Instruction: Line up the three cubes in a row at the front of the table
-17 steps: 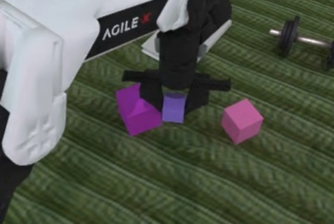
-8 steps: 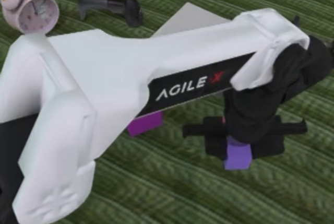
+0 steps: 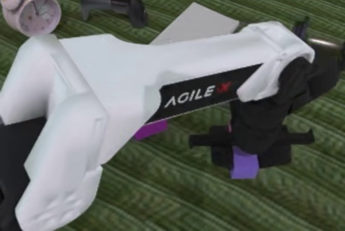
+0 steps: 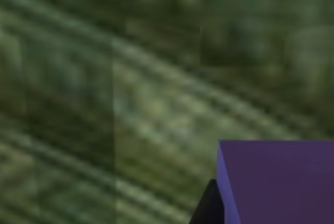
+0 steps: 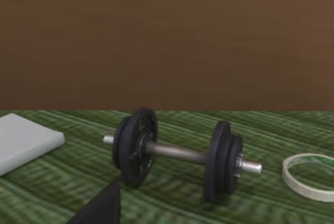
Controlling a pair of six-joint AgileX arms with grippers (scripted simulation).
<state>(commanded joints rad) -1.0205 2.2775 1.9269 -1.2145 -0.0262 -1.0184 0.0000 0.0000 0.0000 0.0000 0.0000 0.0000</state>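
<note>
My left gripper (image 3: pixel 245 155) is shut on the small blue-violet cube (image 3: pixel 243 165), right of the middle of the table (image 3: pixel 178 198). In the left wrist view the same cube (image 4: pixel 276 182) fills the corner, with a dark finger (image 4: pixel 209 211) against its side. Only a sliver of the magenta-purple cube (image 3: pixel 150 130) shows from under the white left arm. The pink cube is hidden behind the left arm and gripper. My right arm is out of the top view; of my right gripper (image 5: pixel 99 208) only a dark edge shows.
At the back stand a pink alarm clock (image 3: pixel 29 7), a dark handheld scanner (image 3: pixel 113 6) and a flat grey-white book (image 3: pixel 197 23). A dumbbell (image 5: pixel 177 153) lies at the back right, with a tape roll (image 5: pixel 310 174) beside it.
The left arm has carried the blue-violet cube from beside the magenta-purple cube to the right, and now covers the pink cube. Over the last half second it barely shifted.
</note>
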